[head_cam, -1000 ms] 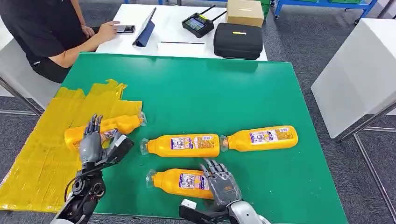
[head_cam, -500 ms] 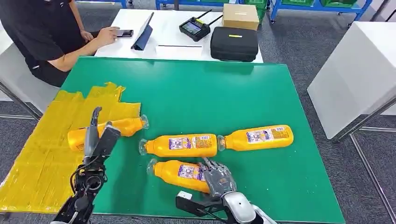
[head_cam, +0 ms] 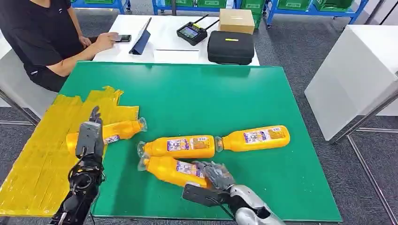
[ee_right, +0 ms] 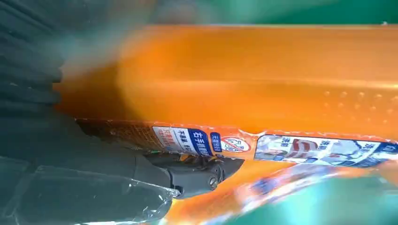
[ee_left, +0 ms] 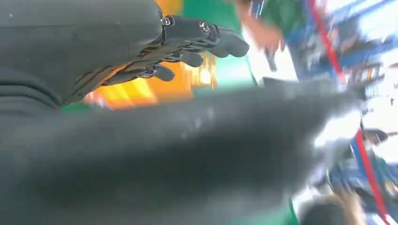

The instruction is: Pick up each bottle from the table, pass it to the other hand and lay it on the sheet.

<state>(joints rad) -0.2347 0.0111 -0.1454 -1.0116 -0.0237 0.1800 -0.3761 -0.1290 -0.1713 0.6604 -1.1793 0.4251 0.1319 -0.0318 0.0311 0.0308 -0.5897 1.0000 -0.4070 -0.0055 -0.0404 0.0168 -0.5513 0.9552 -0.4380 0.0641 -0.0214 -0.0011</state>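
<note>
Several orange bottles lie on the green table (head_cam: 211,93). My right hand (head_cam: 213,174) grips the base end of the nearest bottle (head_cam: 169,169), which lies tilted and touches the middle bottle (head_cam: 180,146). The right wrist view has that bottle (ee_right: 263,79) close up, with my right hand (ee_right: 187,174) under its label. A third bottle (head_cam: 256,138) lies to the right. Another bottle (head_cam: 119,130) rests on the edge of the yellow sheet (head_cam: 37,159). My left hand (head_cam: 89,136) hovers by it, fingers straight and holding nothing. In the left wrist view my left hand (ee_left: 187,40) is stretched over that orange bottle (ee_left: 131,91).
A person (head_cam: 42,33) sits at the back left by a white table (head_cam: 169,42) holding a phone, a tablet (head_cam: 143,35), a controller (head_cam: 190,32), a black case (head_cam: 231,46) and a cardboard box (head_cam: 237,19). Another white table (head_cam: 352,70) stands to the right.
The camera has shifted. My right hand has closed on the nearest bottle and moved it up against the middle bottle. My left hand has turned edge-on beside the bottle on the sheet.
</note>
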